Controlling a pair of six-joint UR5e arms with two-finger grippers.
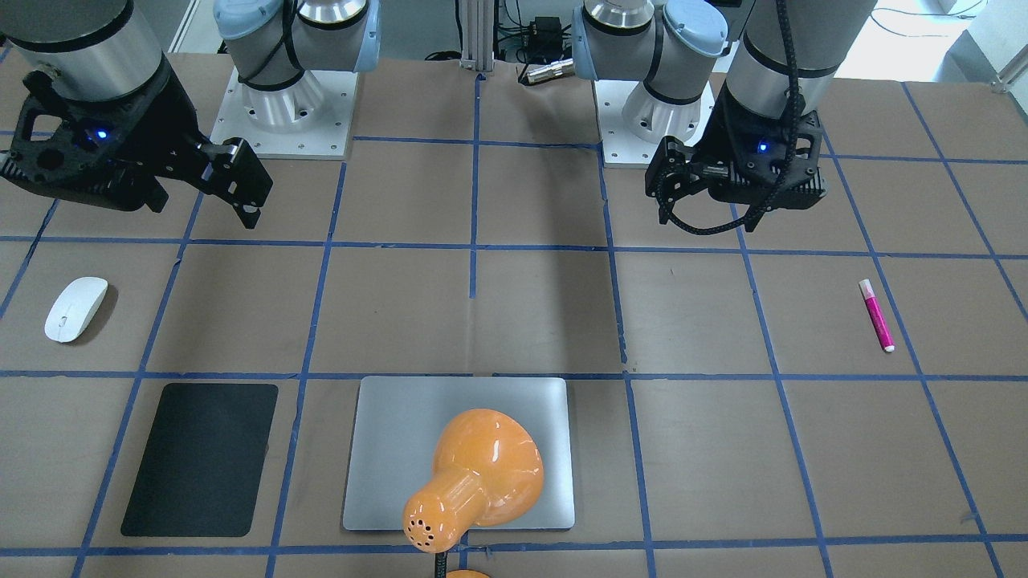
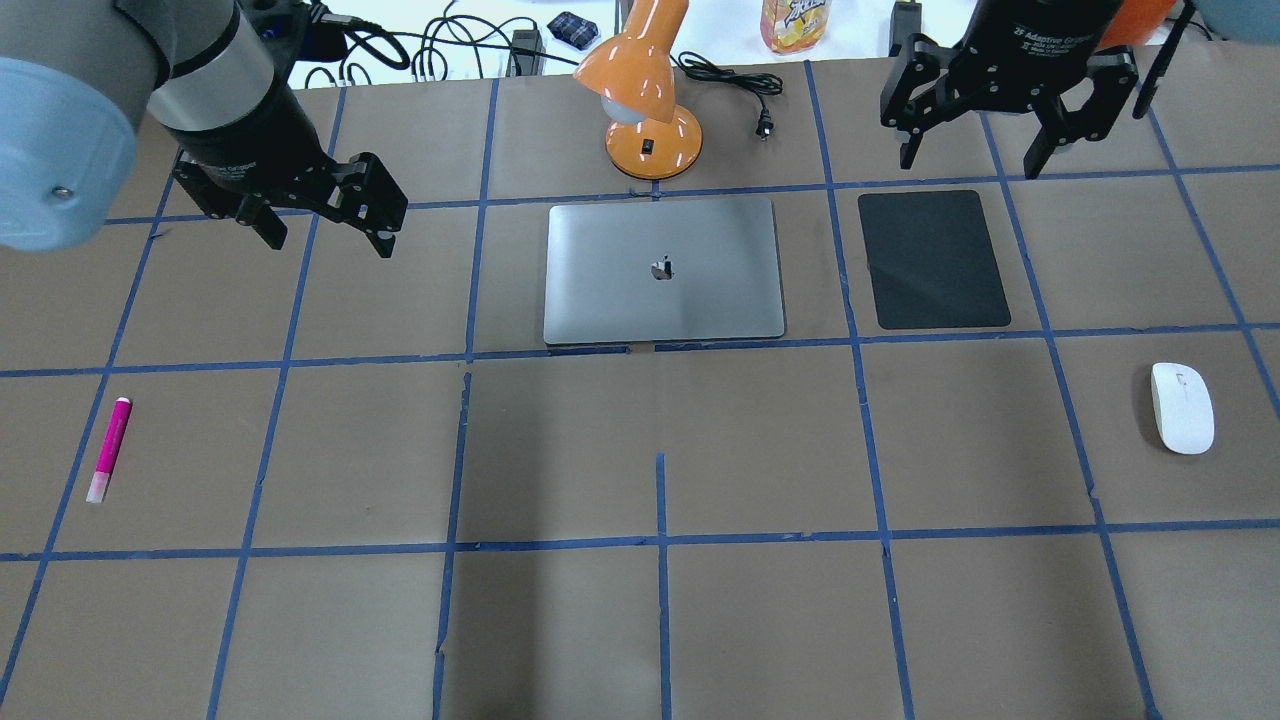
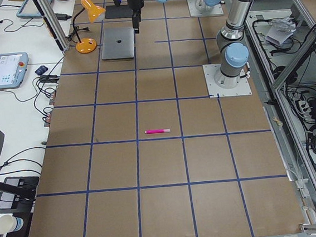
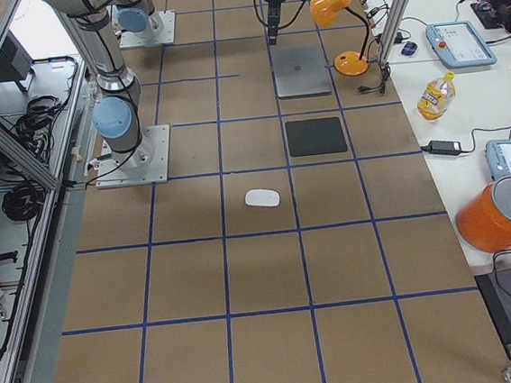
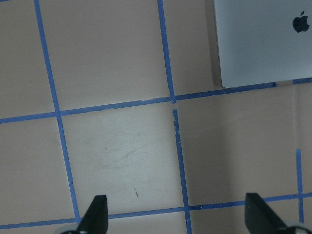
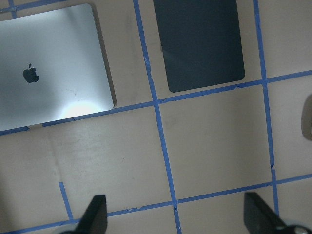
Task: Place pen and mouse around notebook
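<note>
The magenta pen (image 2: 108, 450) lies alone at the table's left side, also seen in the front view (image 1: 876, 315). The white mouse (image 2: 1182, 407) rests far right (image 1: 75, 309). The silver notebook (image 2: 662, 270) lies flat at the middle back, with the lamp head partly covering it in the front view (image 1: 401, 449). My left gripper (image 2: 330, 240) hovers open to the left of the notebook, holding nothing. My right gripper (image 2: 968, 165) hangs open above bare table in front of the black mat, about level with the mouse. Both wrist views show the fingers (image 5: 97, 214) (image 6: 95, 214) spread over bare table.
A black mat (image 2: 935, 260) lies just right of the notebook. An orange desk lamp (image 2: 645, 100) stands behind the notebook, its cord trailing to the right. Blue tape lines grid the brown table. Cables and a bottle sit beyond the back edge.
</note>
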